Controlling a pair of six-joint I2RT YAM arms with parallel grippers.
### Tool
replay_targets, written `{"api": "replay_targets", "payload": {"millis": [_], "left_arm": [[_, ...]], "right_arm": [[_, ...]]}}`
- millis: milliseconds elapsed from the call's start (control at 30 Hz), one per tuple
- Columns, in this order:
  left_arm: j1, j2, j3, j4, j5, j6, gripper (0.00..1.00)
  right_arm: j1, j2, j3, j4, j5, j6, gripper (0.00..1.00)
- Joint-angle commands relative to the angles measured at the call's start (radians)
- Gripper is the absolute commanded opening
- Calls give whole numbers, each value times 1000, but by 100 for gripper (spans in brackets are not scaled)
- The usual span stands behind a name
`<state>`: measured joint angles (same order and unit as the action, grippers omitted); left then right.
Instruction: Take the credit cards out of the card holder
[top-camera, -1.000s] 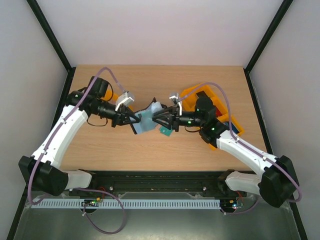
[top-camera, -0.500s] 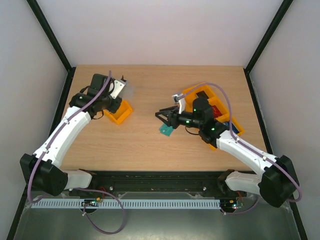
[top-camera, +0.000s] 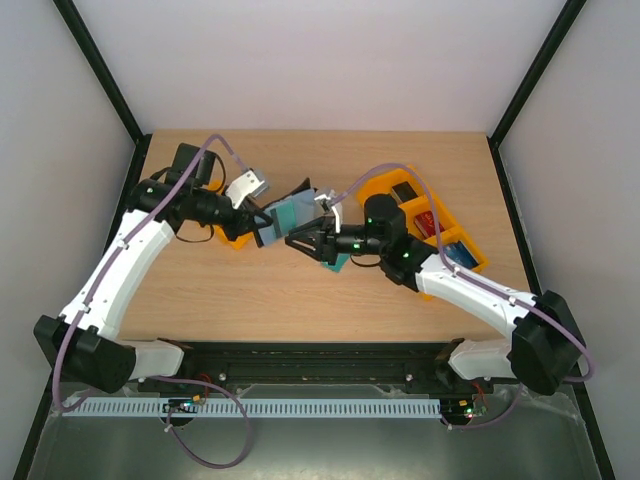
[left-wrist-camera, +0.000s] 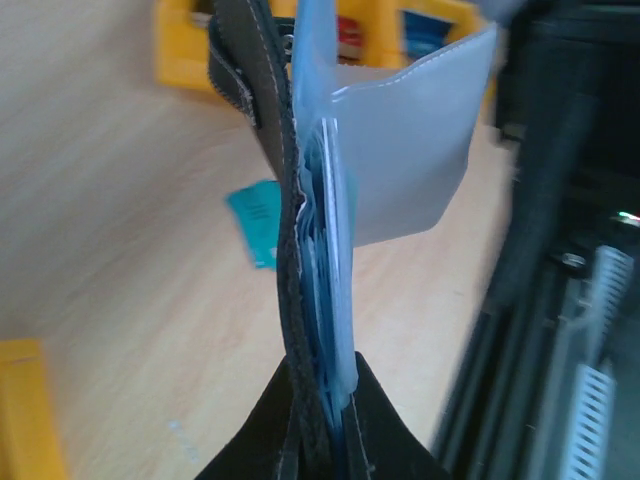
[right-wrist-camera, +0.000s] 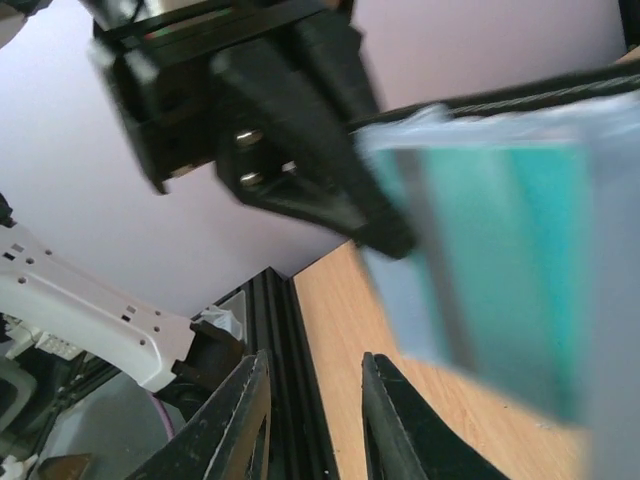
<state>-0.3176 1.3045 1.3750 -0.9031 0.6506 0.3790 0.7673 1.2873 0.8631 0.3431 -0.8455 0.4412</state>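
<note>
No readable text, no legible labels

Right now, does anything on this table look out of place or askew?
Only a teal credit card, lying loose and skewed on the table under the right arm, away from the card holder held open in the left jaws. Nothing looks damaged.

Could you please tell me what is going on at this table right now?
The left gripper is clamped on the open card holder and holds it up above the table. A teal credit card shows in its pocket. The right gripper is close beside the holder, jaws apart and nothing between them. One loose card lies on the table below, so the job is partly done.
</note>
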Motion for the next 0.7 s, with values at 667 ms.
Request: {"api": "replay_targets", "payload": {"millis": [667], "left_arm": [[7, -24, 56, -250, 379, 283, 2]], "right_arm": [[-73, -63, 57, -163, -128, -88, 15]]}}
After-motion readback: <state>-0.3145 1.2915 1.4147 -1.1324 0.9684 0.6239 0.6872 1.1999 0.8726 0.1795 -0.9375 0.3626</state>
